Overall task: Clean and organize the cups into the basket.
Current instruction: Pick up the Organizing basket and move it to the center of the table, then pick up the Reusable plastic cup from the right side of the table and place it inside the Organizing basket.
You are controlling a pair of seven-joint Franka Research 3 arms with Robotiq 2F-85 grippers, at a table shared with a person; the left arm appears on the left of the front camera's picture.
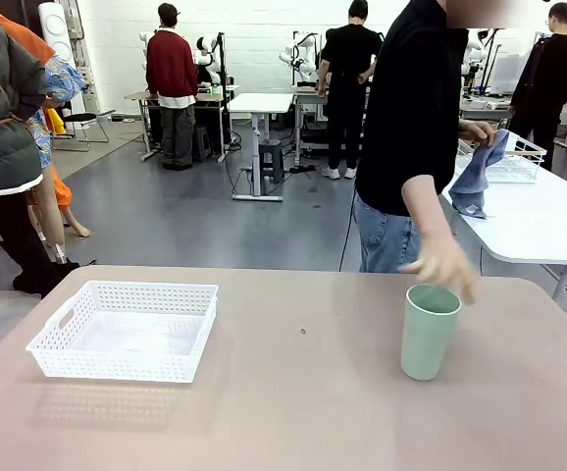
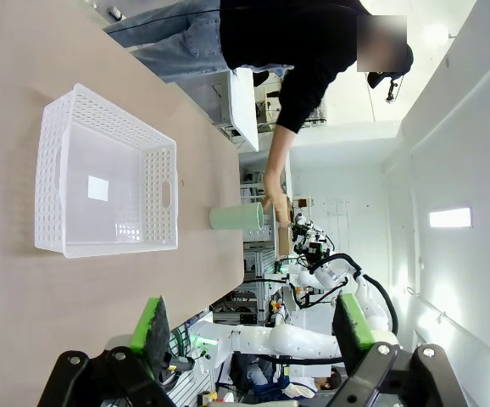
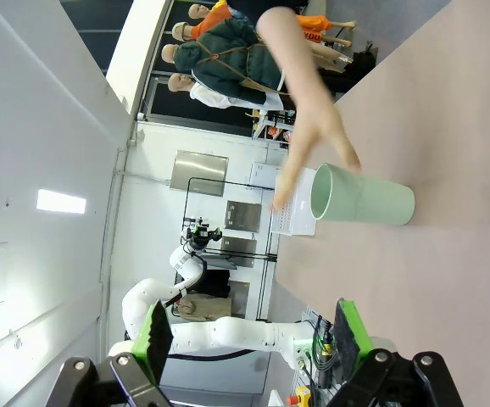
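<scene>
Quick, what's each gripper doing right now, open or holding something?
Left gripper: open, holding nothing.
Right gripper: open, holding nothing.

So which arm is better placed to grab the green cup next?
Probably the right: the mint cup stands upright on the robot's right side, ahead of the open right claw. The basket sits left. The person's hand is at the cup's rim, so wait.

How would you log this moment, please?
mint cup: upright, robot's right | basket: empty | person's hand: by cup rim | left end effector: open | right end effector: open
</scene>
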